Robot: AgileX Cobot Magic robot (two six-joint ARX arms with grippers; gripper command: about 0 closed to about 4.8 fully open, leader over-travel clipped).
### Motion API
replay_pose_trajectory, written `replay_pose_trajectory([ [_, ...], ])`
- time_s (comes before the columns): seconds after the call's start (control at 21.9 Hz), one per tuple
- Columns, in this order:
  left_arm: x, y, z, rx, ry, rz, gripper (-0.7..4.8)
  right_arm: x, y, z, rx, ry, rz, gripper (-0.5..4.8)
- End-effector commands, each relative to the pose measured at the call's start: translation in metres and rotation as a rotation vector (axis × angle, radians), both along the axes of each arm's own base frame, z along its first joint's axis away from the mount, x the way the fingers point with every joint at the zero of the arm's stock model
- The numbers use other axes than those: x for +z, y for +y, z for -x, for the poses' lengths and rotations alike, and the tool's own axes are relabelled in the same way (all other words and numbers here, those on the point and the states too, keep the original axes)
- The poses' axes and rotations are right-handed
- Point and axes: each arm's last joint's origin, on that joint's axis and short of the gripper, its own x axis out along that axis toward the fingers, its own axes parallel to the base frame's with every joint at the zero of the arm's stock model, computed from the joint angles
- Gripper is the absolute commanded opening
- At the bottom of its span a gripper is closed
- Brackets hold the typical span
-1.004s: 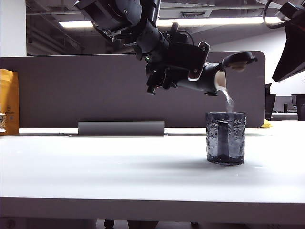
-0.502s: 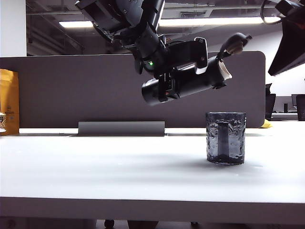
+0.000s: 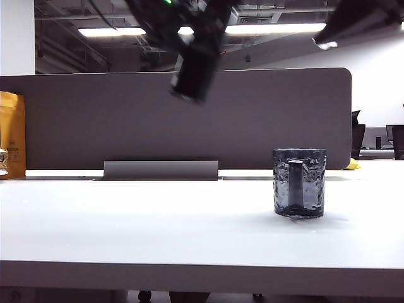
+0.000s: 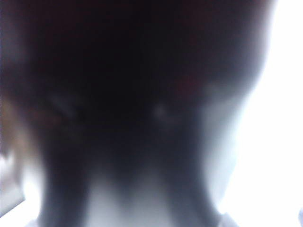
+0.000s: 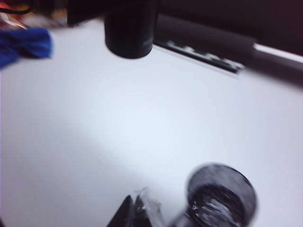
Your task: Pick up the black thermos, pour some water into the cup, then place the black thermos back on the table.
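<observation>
The black thermos (image 3: pixel 191 74) hangs blurred and nearly upright high above the table (image 3: pixel 126 221), left of the cup, with its upper part in my left gripper (image 3: pixel 203 28), which is shut on it. In the left wrist view the black thermos (image 4: pixel 137 71) is a dark blur filling the frame. The right wrist view shows the thermos's round base (image 5: pixel 131 33) in the air. The cup (image 3: pixel 299 183), dark dimpled glass with its handle toward the camera, stands on the table at the right. It also shows beside my right gripper (image 5: pixel 135 213), which is shut on a small, thin, clear item above the table.
A grey partition panel (image 3: pixel 95 120) runs along the back with a low grey stand (image 3: pixel 161 169) before it. A yellow bag (image 3: pixel 12 132) stands at the far left. A blue object (image 5: pixel 23 45) lies at the table's far side. My right arm (image 3: pixel 356 22) hangs at upper right.
The thermos has swung from a pouring tilt over the cup to nearly upright, moving left and up away from it. The water stream has stopped. The right arm has shifted slightly.
</observation>
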Motion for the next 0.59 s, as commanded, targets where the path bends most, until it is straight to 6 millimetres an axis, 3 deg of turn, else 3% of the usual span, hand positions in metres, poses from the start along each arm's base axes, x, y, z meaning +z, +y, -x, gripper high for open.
replay_pose_trajectory([
  [0.05, -0.001, 0.049, 0.007, 0.0, -0.035, 0.135, -0.06, 0.005, 0.014, -0.003, 0.068, -0.048, -0.056, -0.08],
  [0.14, -0.029, 0.081, 0.014, 0.027, -0.04, 0.252, -0.06, -0.001, 0.034, -0.011, 0.127, -0.027, -0.1, -0.08],
  [0.23, -0.07, 0.099, 0.027, 0.048, -0.139, 0.299, -0.06, -0.011, 0.059, -0.017, 0.188, 0.004, -0.09, -0.08],
  [0.37, -0.136, 0.105, 0.044, 0.06, -0.071, 0.286, -0.06, -0.017, 0.103, -0.029, 0.274, 0.044, -0.049, -0.08],
  [0.46, -0.159, 0.105, 0.042, 0.063, -0.069, 0.33, -0.06, -0.018, 0.122, -0.039, 0.299, 0.046, -0.046, -0.08],
  [0.59, -0.178, 0.102, 0.033, 0.06, -0.092, 0.391, -0.06, -0.023, 0.133, -0.054, 0.295, 0.068, -0.032, -0.08],
])
